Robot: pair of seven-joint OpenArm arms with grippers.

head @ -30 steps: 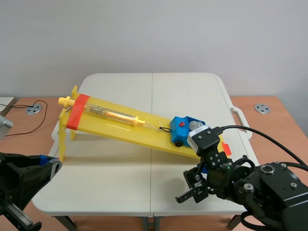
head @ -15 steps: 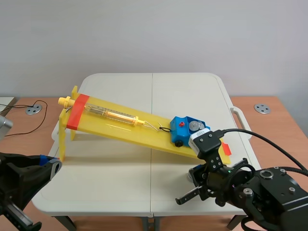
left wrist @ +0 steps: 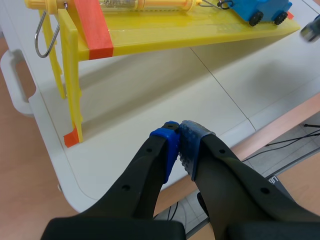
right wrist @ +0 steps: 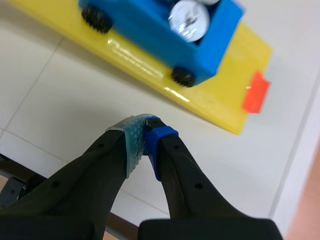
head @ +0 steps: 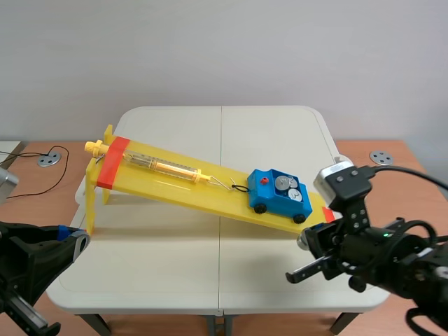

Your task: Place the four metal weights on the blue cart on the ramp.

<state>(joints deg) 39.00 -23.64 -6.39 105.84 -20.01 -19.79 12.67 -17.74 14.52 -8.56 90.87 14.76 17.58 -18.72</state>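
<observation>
A white folding table [head: 175,238] carries the yellow ramp [head: 175,185], standing slanted across its middle.

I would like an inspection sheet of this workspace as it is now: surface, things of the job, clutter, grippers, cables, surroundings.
Surface: white folding table, seam down its middle.
Job's things: yellow ramp stands on the table. The blue cart sits near its low end, hooked to a spring scale. Metal weights lie in the cart, their number unclear.
Clutter: nothing seen.
Grippers: left gripper shut on nothing, near the table's front edge. Right gripper shut on nothing, above the table beside the cart.
Cables: black cable on the wooden surface left of the table; second black cable arcs over the right arm.
Surroundings: round metal discs set in the wood; plain wall.
</observation>
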